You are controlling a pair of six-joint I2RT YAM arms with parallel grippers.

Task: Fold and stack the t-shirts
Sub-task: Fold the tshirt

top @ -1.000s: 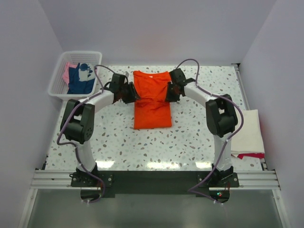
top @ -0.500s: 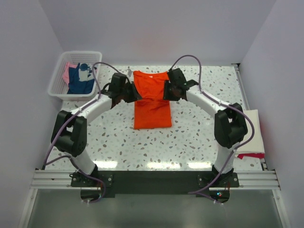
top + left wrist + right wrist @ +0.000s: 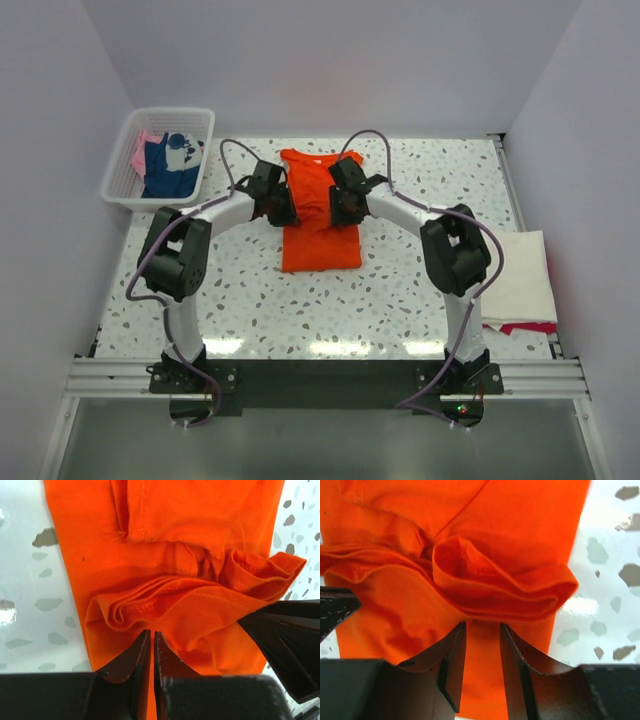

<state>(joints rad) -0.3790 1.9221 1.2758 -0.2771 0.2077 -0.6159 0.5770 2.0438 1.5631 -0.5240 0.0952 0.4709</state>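
Observation:
The orange t-shirt [image 3: 320,238] lies lengthwise on the speckled table [image 3: 420,290], its sides folded inward. Both grippers sit over its upper half, facing each other. My left gripper [image 3: 288,208] has its jaws almost together, with a thin strip of orange cloth filling the slit [image 3: 151,633]. A bunched fold [image 3: 130,611] lies just ahead of its tips. My right gripper [image 3: 338,208] is open, and its fingers [image 3: 482,626] straddle flat orange cloth behind a rolled fold [image 3: 505,597].
A white mesh basket [image 3: 116,178] at the back left holds a navy shirt [image 3: 165,172] and a pink one [image 3: 143,152]. At the right edge a cream-white shirt [image 3: 525,278] lies on a red one [image 3: 528,327]. Walls enclose three sides.
Both grippers have moved from the shirt's outer edges inward over its middle. The left jaws have closed. The right jaws have opened. The cloth is now bunched between them.

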